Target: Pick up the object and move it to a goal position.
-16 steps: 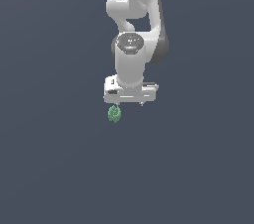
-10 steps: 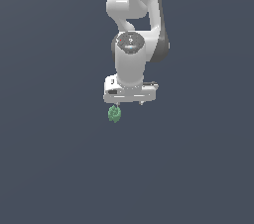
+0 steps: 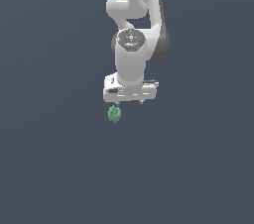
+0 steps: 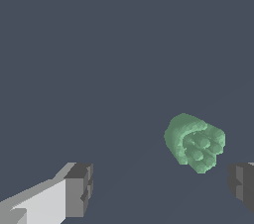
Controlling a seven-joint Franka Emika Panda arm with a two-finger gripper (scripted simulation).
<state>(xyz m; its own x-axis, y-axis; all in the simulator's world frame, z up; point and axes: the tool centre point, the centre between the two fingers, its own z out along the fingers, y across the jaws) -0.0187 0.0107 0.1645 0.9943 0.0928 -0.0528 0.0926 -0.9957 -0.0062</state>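
One green lump (image 4: pixel 195 142) lies on the bench (image 3: pixel 54 168), between the spread fingers (image 4: pixel 79 189) but much nearer one of them than the other. The fingers are released and grasp nothing, probably held wide so they can drop around the lump.

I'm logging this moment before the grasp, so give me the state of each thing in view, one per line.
gripper: open, the fingers wide apart with nothing held between them.
green object: not held, lying free on the dark surface, closer to one finger than the other, touching neither.
arm: reaching down, its gripper just above the green object in the exterior view.
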